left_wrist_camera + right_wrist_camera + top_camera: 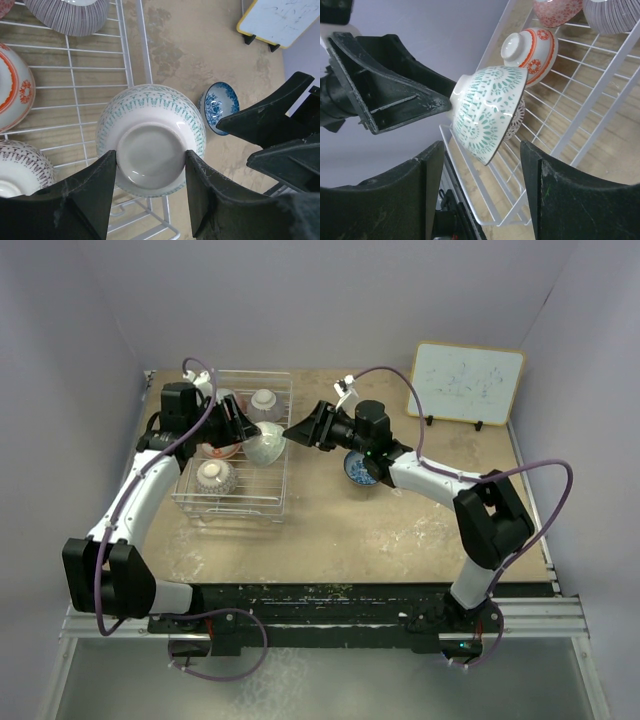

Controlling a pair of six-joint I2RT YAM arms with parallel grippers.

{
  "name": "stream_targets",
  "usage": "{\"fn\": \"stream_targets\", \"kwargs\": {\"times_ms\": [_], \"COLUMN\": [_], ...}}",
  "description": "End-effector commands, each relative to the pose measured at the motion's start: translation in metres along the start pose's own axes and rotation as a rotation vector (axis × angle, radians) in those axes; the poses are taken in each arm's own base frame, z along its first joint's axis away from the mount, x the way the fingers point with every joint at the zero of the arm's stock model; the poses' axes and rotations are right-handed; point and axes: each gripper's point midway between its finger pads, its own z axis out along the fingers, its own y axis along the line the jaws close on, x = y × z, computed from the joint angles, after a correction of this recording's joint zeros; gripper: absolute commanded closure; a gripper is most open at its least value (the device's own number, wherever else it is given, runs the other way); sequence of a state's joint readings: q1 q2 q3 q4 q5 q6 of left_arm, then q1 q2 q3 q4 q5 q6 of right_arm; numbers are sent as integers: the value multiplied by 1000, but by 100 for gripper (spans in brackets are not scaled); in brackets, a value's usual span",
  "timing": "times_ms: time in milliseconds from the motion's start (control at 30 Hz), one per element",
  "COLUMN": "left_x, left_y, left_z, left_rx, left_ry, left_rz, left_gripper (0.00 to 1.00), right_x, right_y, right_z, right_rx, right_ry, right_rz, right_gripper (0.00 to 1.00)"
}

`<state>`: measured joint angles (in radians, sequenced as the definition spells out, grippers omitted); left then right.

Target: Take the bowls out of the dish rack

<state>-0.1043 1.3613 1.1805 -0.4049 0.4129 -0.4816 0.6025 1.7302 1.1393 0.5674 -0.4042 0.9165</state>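
Step in hand, as judged: handover. Left gripper (243, 426) pinches the pale green patterned ceramic bowl (150, 115) by its foot ring, centre frame, over the right rim of the silver wire dish rack (230, 504). Right gripper (302, 430) faces it, spread. Next move calls for straddling the bowl rim before the left gripper releases.

Even, soft light throughout, faint shadows, small glints on the green bowl (490, 110).

Dish rack (250, 490) sits left on the surface (350, 530), four bowls inside it. Over its right side the raised bowl (265, 443) hangs between the left fingers (85, 200). Right of the rack a lone bowl (356, 473) rests on the surface, board (467, 383) far right.
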Motion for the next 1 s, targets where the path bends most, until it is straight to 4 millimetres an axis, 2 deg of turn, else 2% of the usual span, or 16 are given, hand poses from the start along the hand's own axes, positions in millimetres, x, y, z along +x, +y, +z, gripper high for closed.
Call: {"fn": "stream_targets", "kwargs": {"times_ms": [0,333,833,967], "left_x": [-31,-34,-37,-37], "left_y": [-33,-34,-40,-42], "left_z": [-12,-11,-14,-16], "left_rx": [143,161,181,188], "left_ry": [-126,-148,-161,-161], "left_rz": [1,-39,-43,-43], "left_gripper": [100,100,100,100], "right_x": [-14,-9,-1,3], "right_y": [43,39,32,37], "right_z": [1,1,0,3], "right_rx": [-157,-156,-150,-198], "right_ry": [-28,-16,-10,12], "right_rz": [-14,10,31,43], "right_gripper": [33,31,31,32]}}
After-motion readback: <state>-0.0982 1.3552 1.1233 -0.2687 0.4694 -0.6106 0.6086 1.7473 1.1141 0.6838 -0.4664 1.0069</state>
